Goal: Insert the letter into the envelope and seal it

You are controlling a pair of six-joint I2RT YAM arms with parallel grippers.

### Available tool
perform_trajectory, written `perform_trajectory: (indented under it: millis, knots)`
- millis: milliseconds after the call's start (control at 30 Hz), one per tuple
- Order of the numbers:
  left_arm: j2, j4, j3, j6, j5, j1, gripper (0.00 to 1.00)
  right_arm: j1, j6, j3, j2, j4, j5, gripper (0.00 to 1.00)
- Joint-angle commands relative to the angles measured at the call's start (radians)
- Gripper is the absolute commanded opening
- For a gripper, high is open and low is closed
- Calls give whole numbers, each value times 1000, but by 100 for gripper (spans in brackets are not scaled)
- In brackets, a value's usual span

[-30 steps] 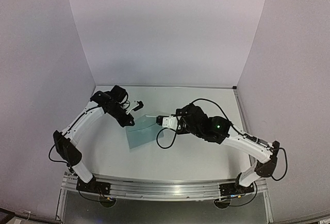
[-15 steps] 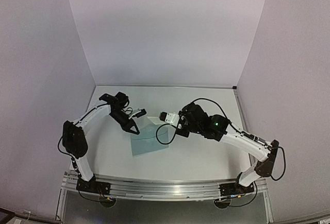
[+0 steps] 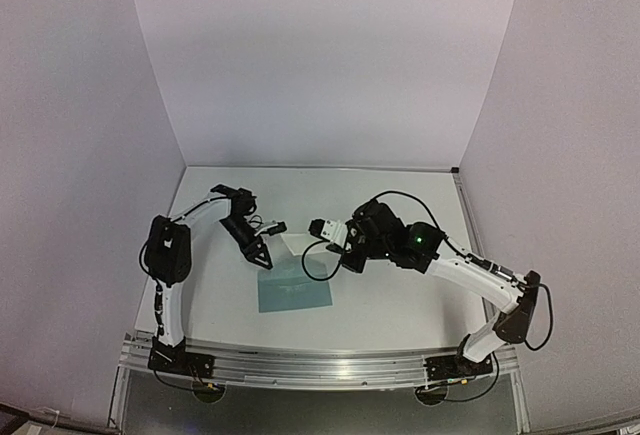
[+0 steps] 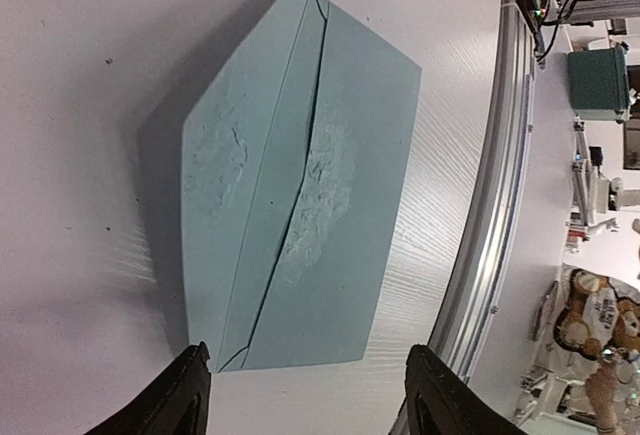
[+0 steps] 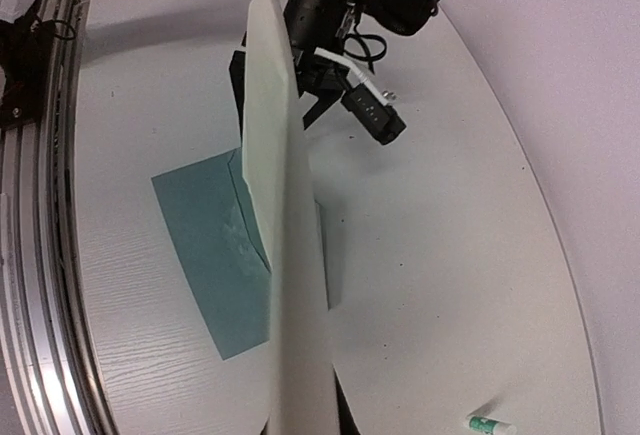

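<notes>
While the envelope [image 4: 300,225] lies flat on the bench [image 3: 400,300], near the middle of its near edge, the step in hand looks to be insertion, not yet begun. The left gripper [image 4: 305,360] hovers over it, jaws spread and empty. The right gripper [image 3: 313,231] pinches the letter [image 5: 285,255], held edge-up above the bench. The envelope appears empty; next, its mouth likely needs opening and the letter levelling

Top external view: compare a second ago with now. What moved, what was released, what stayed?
The left gripper drew the flat teal paper envelope toward the near edge, then opened and let it go; it lies flat. The right gripper stayed shut on the cream rectangular paper letter.
</notes>
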Motion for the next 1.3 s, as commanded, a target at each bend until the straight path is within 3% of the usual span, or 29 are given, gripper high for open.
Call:
perform_trajectory:
  millis: [0,100,200,267,433,533,667,833,1100,1267]
  knots:
    - [-283,24,61,165,15,30,75,-4,-6,-5,-15,4,-105,0]
    - [-440,14,75,276,86,38,87,-6,-8,12,2,4,-135,0]
    - [-535,20,107,260,176,37,99,-6,-14,36,37,4,-133,0]
    - [-564,9,138,242,214,26,100,-5,-26,50,64,4,-115,0]
    - [-607,159,115,34,-9,-161,100,-5,-64,132,129,4,-85,0]
    - [-624,269,62,-35,-66,-198,100,-1,-100,161,147,5,-112,0]
    - [-595,271,59,-39,-157,-234,96,0,-120,180,151,13,-167,0]
    - [-568,234,62,-28,-191,-265,80,1,-127,192,159,19,-179,0]
    - [-584,246,34,-70,-240,-282,28,2,-121,210,165,27,-172,0]
    - [-597,203,18,-64,-203,-282,3,2,-105,218,160,52,-161,0]
